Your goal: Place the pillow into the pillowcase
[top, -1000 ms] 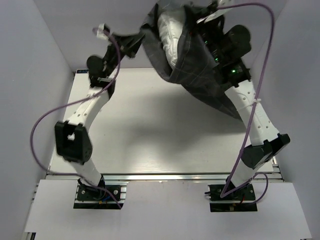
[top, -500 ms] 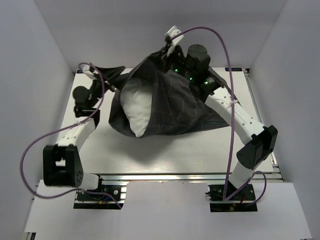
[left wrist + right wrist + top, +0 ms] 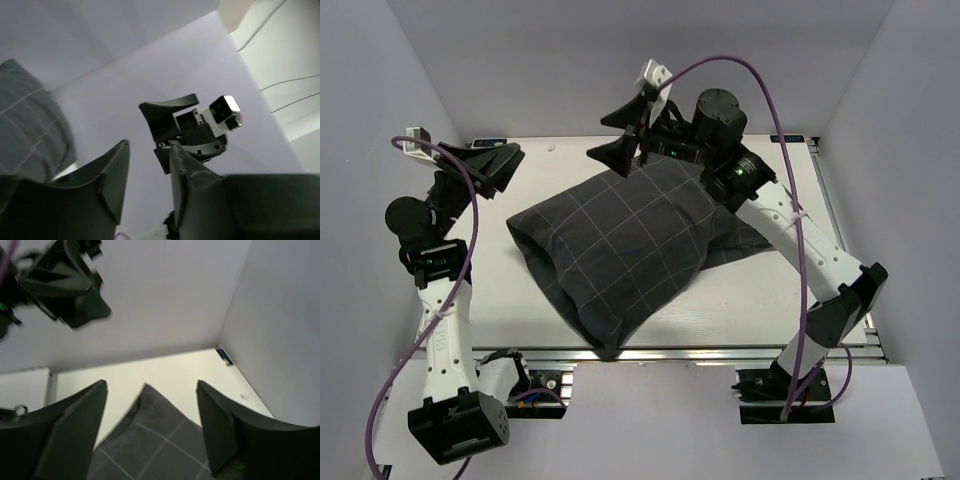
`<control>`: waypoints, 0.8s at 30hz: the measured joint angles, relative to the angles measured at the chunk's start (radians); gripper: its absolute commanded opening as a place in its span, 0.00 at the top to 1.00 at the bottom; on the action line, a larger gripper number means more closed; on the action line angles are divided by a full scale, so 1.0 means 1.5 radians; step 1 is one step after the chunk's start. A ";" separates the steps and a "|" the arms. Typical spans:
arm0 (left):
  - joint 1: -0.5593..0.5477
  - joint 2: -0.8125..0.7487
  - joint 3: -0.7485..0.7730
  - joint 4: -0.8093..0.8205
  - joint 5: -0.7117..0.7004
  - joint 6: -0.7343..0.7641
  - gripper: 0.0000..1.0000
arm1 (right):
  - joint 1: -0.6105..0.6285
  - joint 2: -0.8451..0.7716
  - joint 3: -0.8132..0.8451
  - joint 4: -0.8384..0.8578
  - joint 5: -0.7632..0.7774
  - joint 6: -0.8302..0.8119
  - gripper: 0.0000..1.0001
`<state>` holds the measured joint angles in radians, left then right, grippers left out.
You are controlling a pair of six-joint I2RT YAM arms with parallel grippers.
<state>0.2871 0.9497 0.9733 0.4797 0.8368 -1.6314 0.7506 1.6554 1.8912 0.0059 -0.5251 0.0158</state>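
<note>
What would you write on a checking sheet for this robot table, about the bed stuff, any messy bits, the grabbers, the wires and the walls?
Surface: flat white tabletop, with a metal rail along its near edge.
Job's things: the dark grey, grid-patterned fabric pillowcase lies plump and slantwise on the tabletop. The off-white pillow is not visible and is probably inside.
Clutter: one tiny pale speck near the far edge, too small to identify.
Grippers: the left gripper is open and empty, off the pillowcase's left end. The right gripper is open and empty, near its far edge.
Cables: purple cables, one looping along each arm.
Surroundings: plain white walls on three sides.
</note>
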 measured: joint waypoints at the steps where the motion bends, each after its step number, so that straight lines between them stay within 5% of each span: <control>1: 0.000 0.001 0.005 -0.019 0.008 0.013 0.66 | -0.002 -0.012 -0.020 -0.009 0.005 -0.012 0.38; 2: 0.000 0.003 0.010 -0.039 0.015 0.028 0.75 | -0.006 -0.025 -0.045 -0.018 0.012 -0.026 0.47; 3: 0.000 0.006 0.013 -0.055 0.021 0.040 0.90 | -0.012 -0.036 -0.065 -0.030 0.019 -0.038 0.68; 4: 0.000 0.008 0.016 -0.081 0.029 0.063 0.95 | -0.022 -0.049 -0.092 -0.028 0.030 -0.053 0.73; 5: -0.001 0.009 0.016 -0.103 0.032 0.082 0.98 | -0.038 -0.061 -0.119 -0.038 0.034 -0.061 0.73; 6: -0.004 0.009 0.016 -0.130 0.035 0.108 0.97 | -0.054 -0.070 -0.140 -0.044 0.037 -0.066 0.60; 8: -0.018 0.009 0.016 -0.181 0.034 0.161 0.88 | -0.101 -0.082 -0.175 -0.061 0.043 -0.073 0.40; 9: -0.033 0.009 0.017 -0.202 0.029 0.188 0.70 | -0.123 -0.083 -0.184 -0.069 0.045 -0.070 0.21; 10: -0.057 0.010 0.017 -0.223 0.023 0.223 0.62 | -0.147 -0.083 -0.193 -0.076 0.045 -0.066 0.17; 19: -0.274 0.105 0.151 -0.390 -0.080 0.520 0.02 | -0.245 -0.103 -0.209 -0.229 0.139 -0.060 0.11; 24: -0.276 0.086 0.157 -0.410 -0.132 0.603 0.02 | -0.245 -0.100 -0.121 -0.333 0.199 -0.069 0.11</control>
<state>-0.1276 1.0790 1.2087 -0.1360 0.6388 -0.7269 0.3836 1.5047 1.7096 -0.4934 -0.2272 -0.0875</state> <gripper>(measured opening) 0.978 0.895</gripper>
